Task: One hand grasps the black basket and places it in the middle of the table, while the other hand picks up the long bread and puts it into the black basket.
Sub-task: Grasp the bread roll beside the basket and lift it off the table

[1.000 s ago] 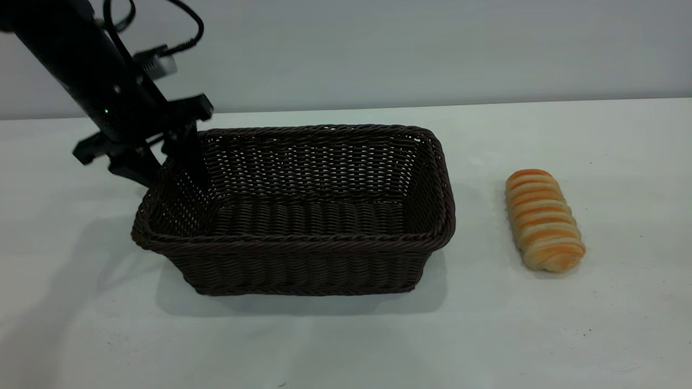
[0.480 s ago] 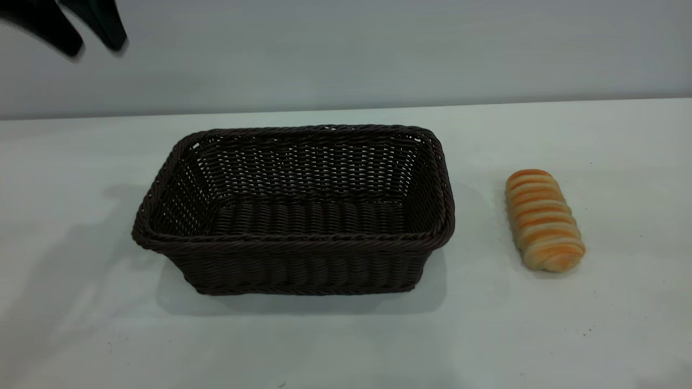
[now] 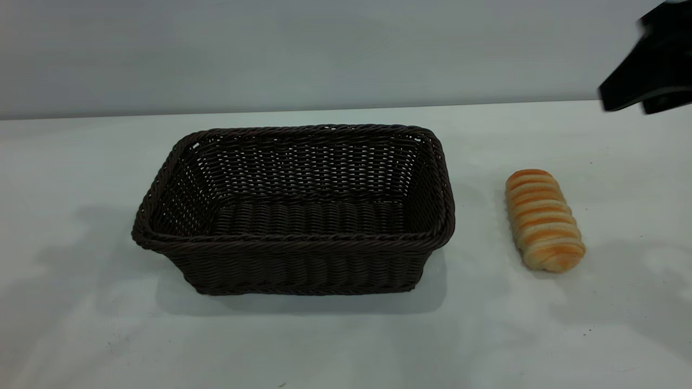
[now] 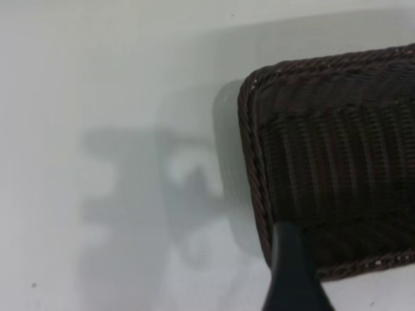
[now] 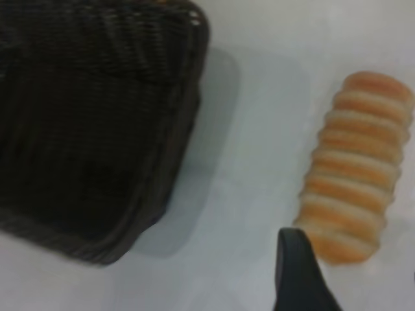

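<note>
The black basket (image 3: 294, 216) stands empty and upright on the white table (image 3: 346, 346), about mid-table. The long bread (image 3: 543, 219) lies on the table to the basket's right, clear of it. My right gripper (image 3: 630, 105) hangs at the far right, above and behind the bread, open and empty. In the right wrist view one of its fingers (image 5: 297, 275) shows above the bread (image 5: 356, 168), beside the basket (image 5: 91, 123). My left gripper is out of the exterior view. One of its fingers (image 4: 292, 275) shows high over the basket's corner (image 4: 324, 162), holding nothing.
A plain grey wall runs behind the table. Bare tabletop lies in front of the basket, to its left, and around the bread. Soft arm shadows fall on the table at both sides.
My left gripper let go of the basket's left rim, rose and left the exterior view. My right gripper has come into view at the upper right. Basket and bread have not moved.
</note>
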Available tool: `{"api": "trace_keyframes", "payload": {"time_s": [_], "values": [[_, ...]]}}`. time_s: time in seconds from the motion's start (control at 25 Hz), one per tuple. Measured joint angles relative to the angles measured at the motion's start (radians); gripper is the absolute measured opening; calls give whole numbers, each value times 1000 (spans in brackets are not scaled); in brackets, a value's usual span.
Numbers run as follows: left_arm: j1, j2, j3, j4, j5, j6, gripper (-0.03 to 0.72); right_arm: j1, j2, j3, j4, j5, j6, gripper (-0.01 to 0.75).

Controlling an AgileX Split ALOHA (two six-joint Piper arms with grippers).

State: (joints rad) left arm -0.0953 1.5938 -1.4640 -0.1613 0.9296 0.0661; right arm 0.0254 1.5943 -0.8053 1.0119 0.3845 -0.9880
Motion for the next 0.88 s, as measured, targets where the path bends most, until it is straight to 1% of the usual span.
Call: {"api": "trace_keyframes", "payload": {"time_s": [0.16, 0.28, 0.52, 0.64, 0.72, 0.8, 0.88], "values": [[0, -29, 0, 17, 36, 0, 517, 0, 158, -59, 50, -94, -83, 409], [0, -35, 0, 16, 56, 0, 517, 0, 276, -98, 102, -144, -137, 409], [0, -35, 0, 14, 74, 0, 517, 3, 464, -169, 226, -147, -251, 409], [0, -35, 0, 14, 74, 0, 517, 28, 536, -186, 283, -146, -304, 406], [0, -35, 0, 14, 75, 0, 517, 46, 580, -193, 312, -153, -334, 382], [0, -35, 0, 14, 76, 0, 517, 52, 596, -197, 328, -160, -349, 330], [0, -35, 0, 14, 79, 0, 517, 52, 598, -199, 333, -160, -353, 237]]}}
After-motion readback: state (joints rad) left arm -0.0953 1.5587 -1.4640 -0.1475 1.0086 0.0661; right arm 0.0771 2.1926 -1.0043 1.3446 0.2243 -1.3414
